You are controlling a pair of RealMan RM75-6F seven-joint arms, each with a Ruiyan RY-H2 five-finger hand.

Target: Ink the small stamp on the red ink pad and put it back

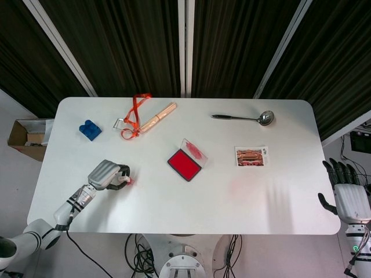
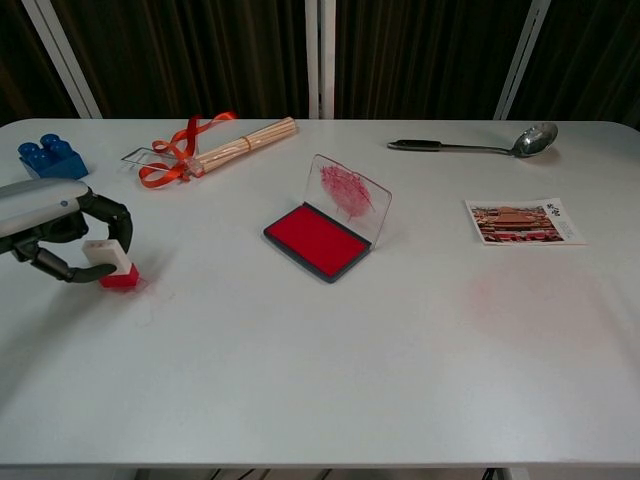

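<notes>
My left hand (image 1: 106,174) (image 2: 52,228) holds the small stamp (image 2: 112,266) (image 1: 124,181), a white block with a red base, pinched between its fingers at the table's front left. The stamp's red base sits on or just above the tabletop, over the spot where a red print showed. The red ink pad (image 1: 184,165) (image 2: 318,239) lies open mid-table, its clear lid (image 2: 347,196) standing up with red smears. My right hand (image 1: 349,197) hangs open past the table's right edge, holding nothing.
A blue block (image 1: 90,130) (image 2: 52,158) sits at the far left. Wooden sticks with an orange ribbon (image 1: 142,117) (image 2: 215,145) lie behind. A ladle (image 1: 244,118) (image 2: 478,146) and a picture card (image 1: 251,156) (image 2: 522,221) lie on the right. A cardboard box (image 1: 26,139) stands off the table's left.
</notes>
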